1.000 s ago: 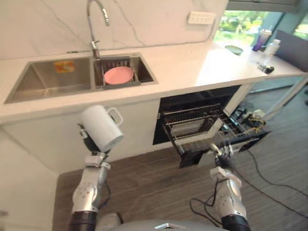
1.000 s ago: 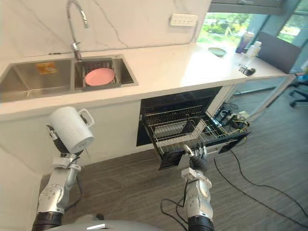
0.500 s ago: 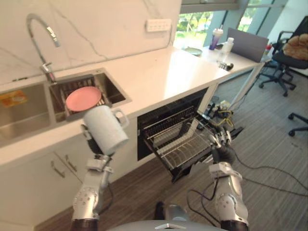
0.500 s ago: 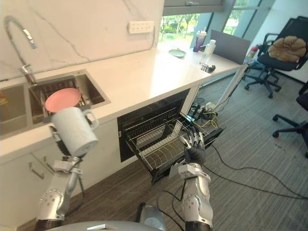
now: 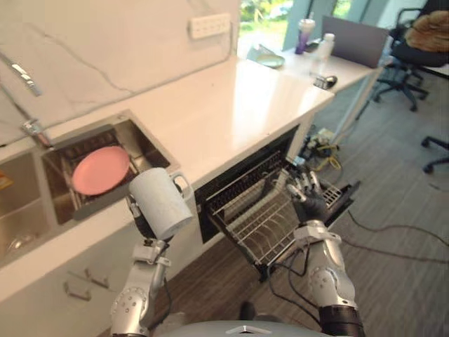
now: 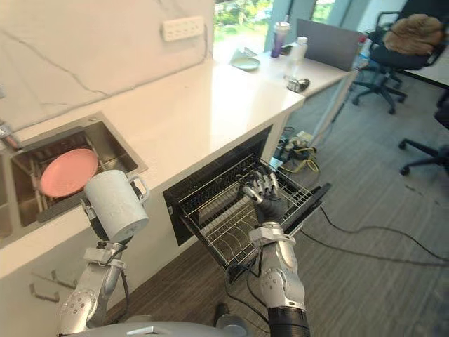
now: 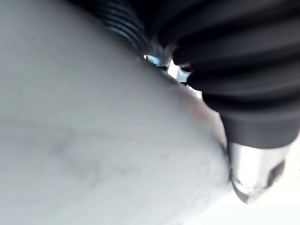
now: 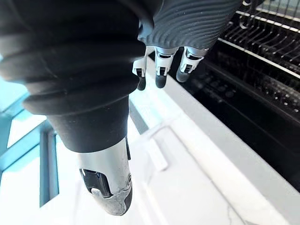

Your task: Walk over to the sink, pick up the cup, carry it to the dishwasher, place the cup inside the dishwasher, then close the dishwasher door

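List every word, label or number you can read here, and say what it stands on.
No text here is readable.
The cup: plain white side, no print visible.
The wall plate: no marking can be made out.
The tumbler on the far counter: too small to read.

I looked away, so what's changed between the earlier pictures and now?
The view has swung from the sink toward the dishwasher, so the camera moved. The right hand, open, has risen from the rack's front edge to above the pulled-out rack. Nothing was taken or let go: the left hand keeps its grip on the white cup, and the pink plate stays in the sink.
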Controlling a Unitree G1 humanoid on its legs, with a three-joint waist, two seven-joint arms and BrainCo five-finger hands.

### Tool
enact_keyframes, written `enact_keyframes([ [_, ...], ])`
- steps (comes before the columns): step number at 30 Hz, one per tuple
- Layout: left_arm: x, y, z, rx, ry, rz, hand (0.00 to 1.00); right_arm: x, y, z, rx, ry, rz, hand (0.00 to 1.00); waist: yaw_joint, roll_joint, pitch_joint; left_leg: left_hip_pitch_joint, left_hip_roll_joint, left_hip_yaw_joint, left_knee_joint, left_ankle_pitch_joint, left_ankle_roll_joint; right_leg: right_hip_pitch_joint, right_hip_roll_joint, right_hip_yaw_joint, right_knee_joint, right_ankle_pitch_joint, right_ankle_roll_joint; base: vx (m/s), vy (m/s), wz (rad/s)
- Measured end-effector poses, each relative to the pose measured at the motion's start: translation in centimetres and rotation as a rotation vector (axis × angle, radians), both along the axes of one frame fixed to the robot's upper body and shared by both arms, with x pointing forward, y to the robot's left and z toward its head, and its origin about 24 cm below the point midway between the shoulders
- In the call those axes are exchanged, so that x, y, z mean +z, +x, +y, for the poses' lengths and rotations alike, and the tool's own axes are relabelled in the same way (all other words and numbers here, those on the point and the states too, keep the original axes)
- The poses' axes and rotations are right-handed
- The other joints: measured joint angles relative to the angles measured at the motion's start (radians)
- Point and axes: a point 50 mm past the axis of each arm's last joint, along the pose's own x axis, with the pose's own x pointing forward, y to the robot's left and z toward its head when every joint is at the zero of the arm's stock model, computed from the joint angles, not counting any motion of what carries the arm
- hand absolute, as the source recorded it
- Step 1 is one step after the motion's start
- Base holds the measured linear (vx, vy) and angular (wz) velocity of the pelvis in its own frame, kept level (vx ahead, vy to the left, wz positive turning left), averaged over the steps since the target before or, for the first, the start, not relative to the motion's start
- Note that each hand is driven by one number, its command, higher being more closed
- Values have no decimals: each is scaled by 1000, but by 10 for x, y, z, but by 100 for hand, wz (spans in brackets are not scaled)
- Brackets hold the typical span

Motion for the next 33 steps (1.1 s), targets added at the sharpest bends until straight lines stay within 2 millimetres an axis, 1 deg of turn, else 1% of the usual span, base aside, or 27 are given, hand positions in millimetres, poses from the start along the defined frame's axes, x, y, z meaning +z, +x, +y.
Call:
enact_keyframes([
  [2, 4, 5, -3, -13, -3, -21, 100, -8, -5, -2, -12, 9, 30, 0, -12, -22, -4, 9, -25, 18, -23, 15, 4, -8, -22, 3, -16, 37, 24, 219, 156, -18],
  [3, 7, 8, -5, -27, -3, -32, 100, -12, -7, -4, -17, 10, 47, 0, -16, -25, -5, 16, -37, 22, -22, 15, 4, -6, -28, 1, -16, 39, 26, 186, 146, -20],
  [7, 15, 16, -10, -64, -1, -67, 100, -11, -8, -2, 17, 8, 31, 0, -25, -16, -10, 76, -59, 22, -71, 14, 6, 17, -44, -22, -15, 45, 33, 117, 117, -22],
  [9, 17, 18, -12, -80, 8, -77, 100, -9, -7, -1, 41, 7, 11, 0, -29, -17, -10, 83, -64, 30, -85, 7, 19, 9, -45, -50, -15, 51, 34, 10, 56, -22],
  [11, 13, 17, -11, -88, 30, -64, 100, -6, -4, 4, 82, 6, -20, 0, -15, -18, -10, 81, -66, 74, -92, 2, 33, -18, -45, -102, -15, 60, 30, -53, 43, -51],
  [12, 8, 17, -9, -92, 41, -42, 100, -4, -3, 5, 104, 5, -32, 0, -10, -17, -10, 81, -67, 97, -92, -1, 38, -35, -48, -135, 2, 52, 23, -82, 20, -48],
  [13, 5, 17, -7, -96, 61, -27, 100, -2, -2, 6, 125, 1, -43, 0, -13, -18, -9, 79, -67, 105, -91, -2, 38, -57, -51, -156, 37, 43, 18, -83, 18, -36],
  [15, 3, 18, -7, -100, 66, -20, 100, -1, -2, 3, 140, -11, -49, 0, -22, -20, -7, 80, -69, 98, -90, -6, 43, -57, -52, -155, 49, 42, 18, -53, 26, -3],
  [16, 4, 22, -8, -100, 71, -26, 100, 2, -2, 1, 144, -15, -62, 0, -22, -23, -6, 81, -70, 98, -89, -16, 53, -56, -52, -146, 48, 42, 18, -77, 39, 1],
  [17, 5, 24, -8, -92, 73, -29, 100, 3, -2, 0, 150, -12, -72, 0, -21, -26, -4, 79, -71, 99, -88, -17, 55, -55, -53, -142, 42, 45, 22, -91, 30, -4],
  [19, 8, 29, -6, -55, 101, -25, 100, 12, -1, 3, 190, -13, -113, 0, -19, -39, -5, 57, -72, 102, -73, -30, 63, -44, -49, -132, 0, 66, 33, -150, 27, -9],
  [20, 7, 34, -3, -6, 134, -3, 100, 18, 1, 6, 214, -14, -136, 0, -13, -47, -6, 56, -72, 113, -70, -31, 64, -41, -44, -127, -23, 69, 37, -136, 16, -17],
  [21, 4, 37, 3, 58, 180, 31, 100, 23, 5, 10, 242, -18, -148, 0, -14, -53, -10, 58, -69, 118, -70, -29, 60, -41, -42, -127, -22, 68, 34, -64, 1, -18],
  [23, 2, 41, 8, 131, 227, 59, 100, 28, 11, 17, 285, -5, -158, 0, -16, -60, -13, 58, -62, 128, -68, -28, 53, -44, -35, -123, -22, 68, 27, -22, -6, -12],
  [25, 6, 46, 11, 189, 260, 59, 100, 33, 16, 23, 323, -6, -164, 0, -16, -61, -16, 49, -56, 132, -61, -25, 45, -59, -30, -120, -23, 75, 14, 17, -9, -8],
  [28, 13, 60, 7, 245, 283, 43, 100, 44, 22, 35, 401, -17, -180, 0, -10, -59, -18, 34, -47, 133, -45, -27, 35, -73, -22, -109, -22, 79, 9, 50, 19, -4],
  [30, 17, 70, -1, 243, 305, 43, 100, 55, 26, 43, 440, 3, -217, 0, -16, -59, -18, 34, -47, 134, -42, -26, 34, -72, -22, -108, -17, 82, 5, 26, 54, -2],
  [31, 17, 72, -3, 240, 308, 45, 100, 59, 26, 43, 443, 4, -228, 0, -17, -59, -18, 35, -48, 134, -42, -26, 34, -71, -23, -108, -17, 83, 5, -2, 76, -3],
  [33, 19, 77, -8, 238, 305, 49, 100, 72, 26, 47, 463, 4, -282, 0, -24, -59, -18, 36, -53, 139, -40, -26, 35, -71, -28, -103, -19, 92, 5, -26, 95, -5],
])
